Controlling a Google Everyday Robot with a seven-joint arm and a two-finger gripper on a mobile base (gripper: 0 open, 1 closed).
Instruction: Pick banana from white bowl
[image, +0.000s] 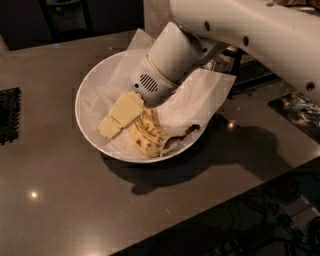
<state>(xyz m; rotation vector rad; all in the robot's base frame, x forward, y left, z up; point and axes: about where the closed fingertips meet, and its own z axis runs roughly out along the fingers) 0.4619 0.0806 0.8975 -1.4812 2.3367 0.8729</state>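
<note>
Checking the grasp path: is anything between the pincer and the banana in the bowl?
Nothing visible does. The pincer sits low in the bowl, right beside the banana; the white paper lines the bowl under them, not between.

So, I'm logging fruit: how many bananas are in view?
1. The banana lies on the paper in the white bowl, toward its near rim, beside the gripper, also inside it. The arm or paper may hide others.

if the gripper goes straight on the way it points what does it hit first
Probably the paper lining the white bowl at its lower-left wall; the gripper sits inside the bowl, banana beside it. Depth unclear.
</note>
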